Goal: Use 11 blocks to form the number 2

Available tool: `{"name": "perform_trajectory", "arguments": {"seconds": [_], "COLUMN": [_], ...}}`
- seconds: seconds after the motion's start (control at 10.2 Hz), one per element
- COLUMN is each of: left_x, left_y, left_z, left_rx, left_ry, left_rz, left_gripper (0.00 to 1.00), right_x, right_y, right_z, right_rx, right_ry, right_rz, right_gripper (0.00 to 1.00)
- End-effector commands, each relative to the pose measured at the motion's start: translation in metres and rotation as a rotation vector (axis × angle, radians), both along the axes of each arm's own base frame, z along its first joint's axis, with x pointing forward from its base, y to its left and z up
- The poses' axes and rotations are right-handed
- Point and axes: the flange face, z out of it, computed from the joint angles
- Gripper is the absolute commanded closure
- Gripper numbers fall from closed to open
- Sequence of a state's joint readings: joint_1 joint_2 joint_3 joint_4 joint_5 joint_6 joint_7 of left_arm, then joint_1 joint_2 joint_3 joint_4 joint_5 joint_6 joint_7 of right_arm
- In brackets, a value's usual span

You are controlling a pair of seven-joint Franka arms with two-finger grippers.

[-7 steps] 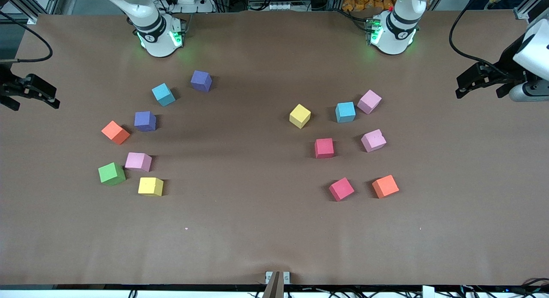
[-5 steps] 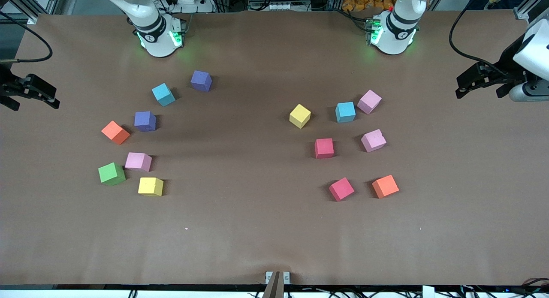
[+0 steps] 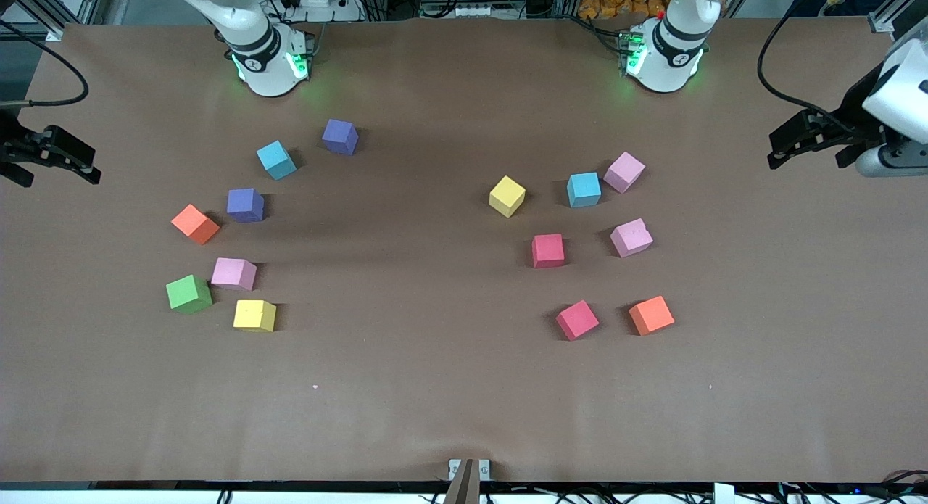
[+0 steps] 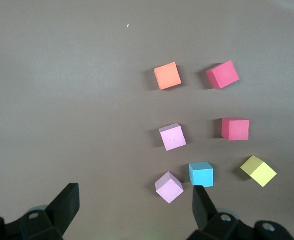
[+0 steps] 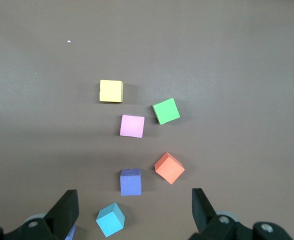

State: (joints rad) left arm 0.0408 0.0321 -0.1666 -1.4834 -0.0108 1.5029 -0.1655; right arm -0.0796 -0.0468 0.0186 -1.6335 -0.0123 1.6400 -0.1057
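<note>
Fourteen blocks (image 3: 548, 250) loose on the table (image 3: 406, 388), in two groups of seven, all single and none stacked. No number 2 begun; bare middle of the front frame between the groups, likely the place for it.

One group in the half of the frame at the right arm's end: two purple, cyan, orange (image 3: 195, 223), pink, green, yellow. The other in the half at the left arm's end: yellow, cyan, two pink, two red, orange.

Left gripper (image 4: 135, 195) up at the frame's edge at the left arm's end, fingers (image 4: 67, 205) spread wide and holding nothing. Right gripper (image 5: 134, 197) at the frame's edge at the right arm's end, fingers (image 5: 67, 207) likewise parted and empty.

Seen from each wrist, own group straight ahead of the open fingers, toward the table's middle. Nearest to the left gripper: the upper pink block (image 3: 624, 172). Nearest to the right gripper, probably the orange one.

No long axis on a cube, yet several turned at an angle, so probably a wrist twist needed to meet flat faces.
</note>
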Motion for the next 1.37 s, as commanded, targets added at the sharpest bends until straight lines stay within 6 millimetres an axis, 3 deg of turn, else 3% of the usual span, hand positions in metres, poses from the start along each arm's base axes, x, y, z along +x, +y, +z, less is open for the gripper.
{"name": "perform_trajectory", "arguments": {"seconds": [0.0, 0.39, 0.68, 0.98, 1.17, 1.27], "left_x": [0.013, 0.016, 0.019, 0.019, 0.027, 0.030], "left_y": [-0.014, -0.016, -0.019, -0.033, -0.042, -0.056], "left_z": [-0.026, -0.065, -0.115, -0.189, -0.224, -0.247], "left_rx": [-0.004, -0.027, -0.033, -0.028, -0.025, -0.018], "left_ry": [0.059, 0.124, 0.126, 0.089, 0.120, 0.139], "left_rz": [0.043, 0.048, 0.058, 0.120, 0.168, 0.213], "left_gripper": [0.00, 0.00, 0.00, 0.00, 0.00, 0.00], "right_x": [-0.008, -0.007, -0.005, 0.014, 0.032, 0.043], "right_y": [0.001, 0.004, 0.005, 0.018, 0.039, 0.043], "right_z": [0.001, 0.000, -0.015, -0.061, -0.112, -0.142], "right_rx": [0.042, 0.045, 0.042, 0.039, 0.040, 0.040], "right_ry": [-0.005, -0.003, 0.010, 0.061, 0.062, 0.063], "right_rz": [-0.028, -0.091, -0.097, -0.072, -0.039, -0.035], "right_gripper": [0.00, 0.00, 0.00, 0.00, 0.00, 0.00]}}
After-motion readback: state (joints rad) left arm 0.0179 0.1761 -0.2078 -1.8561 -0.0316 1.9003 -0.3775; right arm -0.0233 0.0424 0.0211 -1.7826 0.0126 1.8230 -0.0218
